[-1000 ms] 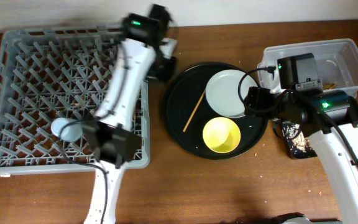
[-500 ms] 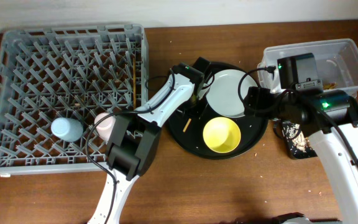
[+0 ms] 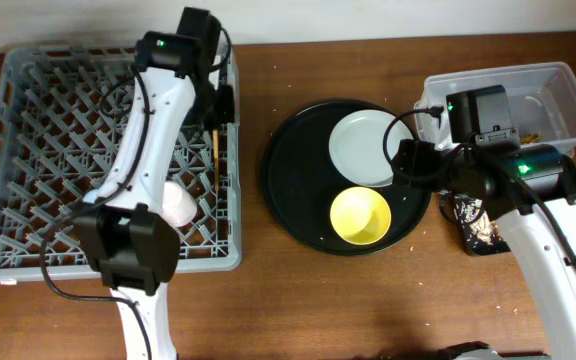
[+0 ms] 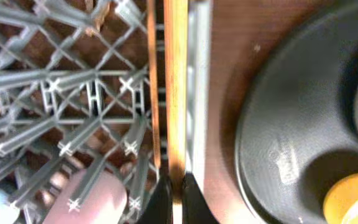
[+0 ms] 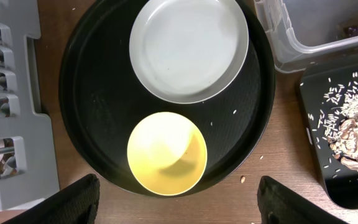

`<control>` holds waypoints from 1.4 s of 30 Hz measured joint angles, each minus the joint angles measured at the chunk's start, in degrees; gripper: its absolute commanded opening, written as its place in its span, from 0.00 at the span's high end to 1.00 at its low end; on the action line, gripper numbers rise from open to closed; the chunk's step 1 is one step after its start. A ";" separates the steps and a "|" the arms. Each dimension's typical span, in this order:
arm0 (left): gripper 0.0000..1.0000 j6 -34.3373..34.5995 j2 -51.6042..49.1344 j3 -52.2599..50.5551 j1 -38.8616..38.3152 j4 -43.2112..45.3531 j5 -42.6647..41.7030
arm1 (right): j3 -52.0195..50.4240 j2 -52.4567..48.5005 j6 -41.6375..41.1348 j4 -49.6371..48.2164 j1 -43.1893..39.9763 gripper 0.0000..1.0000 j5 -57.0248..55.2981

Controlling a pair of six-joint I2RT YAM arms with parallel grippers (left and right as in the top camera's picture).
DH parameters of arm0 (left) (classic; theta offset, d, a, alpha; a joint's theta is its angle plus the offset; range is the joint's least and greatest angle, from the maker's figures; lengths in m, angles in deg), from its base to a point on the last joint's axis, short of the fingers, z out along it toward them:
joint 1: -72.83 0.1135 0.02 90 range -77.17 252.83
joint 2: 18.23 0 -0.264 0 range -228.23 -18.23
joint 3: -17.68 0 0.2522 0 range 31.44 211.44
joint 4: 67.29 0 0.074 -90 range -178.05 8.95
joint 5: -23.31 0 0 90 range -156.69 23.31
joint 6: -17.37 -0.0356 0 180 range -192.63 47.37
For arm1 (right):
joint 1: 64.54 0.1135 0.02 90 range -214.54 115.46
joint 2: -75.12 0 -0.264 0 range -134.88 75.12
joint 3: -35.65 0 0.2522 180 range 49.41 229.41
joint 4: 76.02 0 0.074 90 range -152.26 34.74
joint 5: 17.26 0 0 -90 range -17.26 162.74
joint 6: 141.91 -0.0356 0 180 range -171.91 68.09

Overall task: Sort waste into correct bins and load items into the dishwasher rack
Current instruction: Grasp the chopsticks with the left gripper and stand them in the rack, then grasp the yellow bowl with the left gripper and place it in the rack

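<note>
Overhead, the large square grey plastic dishwasher rack [image 3: 28,150] sits on the brown wooden worktop [image 3: 298,310], left of the large round black tray [image 3: 288,190]. The clear plastic rectangular tub [image 3: 528,70] stands right of that tray, at its far side. The shallower black rectangular tray [image 5: 316,171], holding beige-brown crumbly leftovers [image 5: 356,134], lies just off its right rim. The right pincer [image 5: 177,183] hangs above the round tray, fingers spread wide, gripping nothing. Inside the round tray the round pale grey-white plate [image 3: 366,148] lies farther back and the yellow bowl [image 3: 359,215] nearer, just beside each other. The small pink cup [image 3: 176,205] stands in the rack, well left of the round tray. The left pincer [image 4: 174,193] is over the rack wall nearest the round tray, pinching one thin wooden chopstick [image 4: 176,87]; a second chopstick [image 4: 152,81] lies in the rack alongside.
</note>
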 measured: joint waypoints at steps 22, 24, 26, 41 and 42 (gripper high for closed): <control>0.59 -11.52 12.35 -12.94 -7.52 8.13 -17.99 | 0.00 0.00 -1.95 0.92 -1.20 0.01 -1.84; 0.59 -12.11 12.92 -21.62 -13.31 18.47 -20.87 | 0.00 0.00 -3.43 1.46 -5.18 0.02 -2.84; 0.59 -12.09 11.74 -29.55 -19.56 23.89 -23.12 | 0.00 0.00 -4.74 2.03 -10.84 0.01 -2.49; 0.98 -2.12 5.97 -44.96 -28.20 41.42 -17.25 | 0.00 0.00 -5.84 5.09 -12.48 0.01 0.02; 1.00 -1.88 5.97 -44.35 -28.13 40.63 -17.05 | 0.00 0.00 -5.84 5.16 -12.48 0.02 0.02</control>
